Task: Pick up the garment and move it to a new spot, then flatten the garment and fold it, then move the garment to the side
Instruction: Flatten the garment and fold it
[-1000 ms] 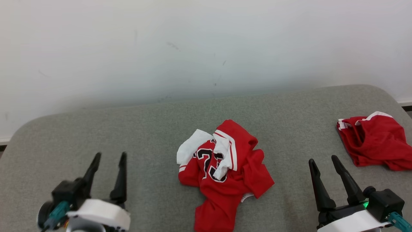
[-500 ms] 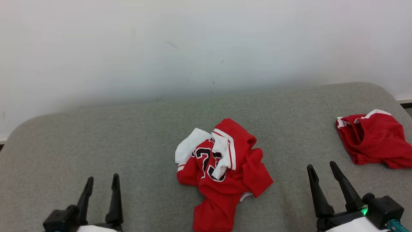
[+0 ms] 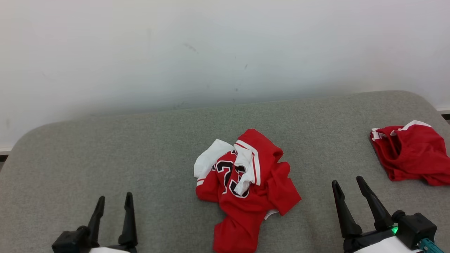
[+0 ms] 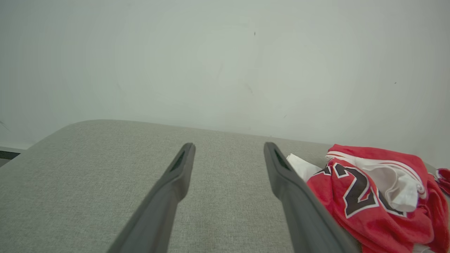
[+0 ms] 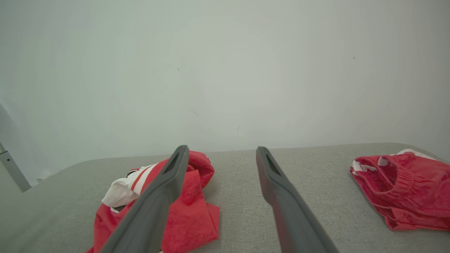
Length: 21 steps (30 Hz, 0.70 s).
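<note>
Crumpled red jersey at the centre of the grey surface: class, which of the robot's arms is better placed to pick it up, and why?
Probably the right. The right gripper is open and sits closer to the jersey than the left gripper, which is also open but farther off.

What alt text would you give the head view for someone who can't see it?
A crumpled red jersey lies on a grey cushion, between the robot's open left fingers and open right fingers; red shorts lie at far right.

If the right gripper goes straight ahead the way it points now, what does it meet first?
Probably only the bare grey cushion, then the wall; the right gripper aims between jersey and shorts.
</note>
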Motion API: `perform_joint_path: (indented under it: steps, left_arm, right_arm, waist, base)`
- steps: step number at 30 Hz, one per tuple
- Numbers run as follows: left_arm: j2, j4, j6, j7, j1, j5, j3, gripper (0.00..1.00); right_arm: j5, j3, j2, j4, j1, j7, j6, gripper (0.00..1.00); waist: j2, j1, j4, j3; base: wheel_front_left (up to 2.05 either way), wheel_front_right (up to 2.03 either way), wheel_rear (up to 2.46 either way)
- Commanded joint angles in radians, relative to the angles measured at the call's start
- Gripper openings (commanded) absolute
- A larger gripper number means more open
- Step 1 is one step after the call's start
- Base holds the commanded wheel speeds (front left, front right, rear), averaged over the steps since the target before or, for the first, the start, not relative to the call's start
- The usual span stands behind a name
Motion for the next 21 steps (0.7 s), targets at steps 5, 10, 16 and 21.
perform_joint_path:
  steps: [5, 10, 16, 21]
  left_arm:
    - [-0.011, 0.015, -0.020, -0.002, -0.013, 0.027, 0.022, 1.00]
    - [-0.022, 0.022, -0.033, -0.002, -0.027, 0.038, 0.028, 1.00]
    - [-0.032, 0.030, -0.042, -0.001, -0.044, 0.038, 0.030, 1.00]
    - [-0.036, 0.031, -0.045, -0.001, -0.050, 0.034, 0.032, 1.00]
  right_arm:
    - [-0.013, 0.063, -0.032, 0.018, -0.034, 0.001, -0.002, 1.00]
    - [-0.022, 0.160, -0.063, 0.059, -0.100, 0.031, -0.002, 1.00]
    - [-0.029, 0.267, -0.074, 0.144, -0.198, 0.092, -0.002, 1.00]
    - [-0.064, 0.333, -0.086, 0.231, -0.273, 0.138, -0.002, 1.00]
  waist:
    - [0.0000, 0.0000, 0.008, 0.003]
    - [0.0000, 0.0000, 0.029, 0.010]
    - [0.0000, 0.0000, 0.079, 0.017]
    - [0.0000, 0.0000, 0.130, 0.026]
  base:
    - [0.00, 0.00, 0.00]
    - [0.00, 0.00, 0.00]
    - [0.00, 0.00, 0.00]
    - [0.00, 0.00, 0.00]
